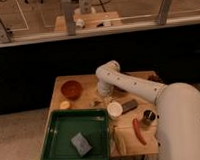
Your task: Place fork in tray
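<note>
Pincer [100, 98] is down low on the wooden surface [146, 142], just past the far right rim of the green plastic tray [48, 142]. Grip state: cannot tell. The thin grey fork [95, 102] is barely resolvable at the pincer tip, outside the tray. A blue-grey sponge [80, 144] lies inside the tray, and a white cup [114, 110] stands just right of it.

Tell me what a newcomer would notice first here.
The big white arm dominates the scene. It bends over the wooden table with its tool low between the brown bowl and the white cup. Next comes the green tray at the table's front left, holding a grey block.
</note>
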Controlling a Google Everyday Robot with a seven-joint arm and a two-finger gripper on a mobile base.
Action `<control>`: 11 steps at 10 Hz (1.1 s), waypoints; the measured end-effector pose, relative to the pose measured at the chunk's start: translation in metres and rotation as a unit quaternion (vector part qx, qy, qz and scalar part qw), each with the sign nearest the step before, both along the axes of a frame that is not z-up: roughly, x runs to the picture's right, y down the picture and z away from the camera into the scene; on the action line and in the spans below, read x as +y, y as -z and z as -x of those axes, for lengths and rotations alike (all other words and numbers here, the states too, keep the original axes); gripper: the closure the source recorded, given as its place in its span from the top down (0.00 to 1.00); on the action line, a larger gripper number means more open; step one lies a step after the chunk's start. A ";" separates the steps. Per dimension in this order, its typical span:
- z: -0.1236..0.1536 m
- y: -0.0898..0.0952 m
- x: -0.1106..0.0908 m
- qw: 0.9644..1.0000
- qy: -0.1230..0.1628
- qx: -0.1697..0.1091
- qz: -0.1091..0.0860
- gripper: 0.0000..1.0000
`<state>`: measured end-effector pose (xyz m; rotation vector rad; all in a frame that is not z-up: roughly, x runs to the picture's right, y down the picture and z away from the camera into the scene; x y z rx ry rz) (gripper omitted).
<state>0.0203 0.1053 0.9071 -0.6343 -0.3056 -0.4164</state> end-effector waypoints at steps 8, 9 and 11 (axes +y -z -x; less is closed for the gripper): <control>-0.009 -0.025 0.019 0.999 0.005 0.025 0.021 0.60; -0.010 -0.025 0.020 0.999 0.005 0.027 0.025 0.54; -0.010 -0.025 0.020 0.999 0.003 0.027 0.025 0.52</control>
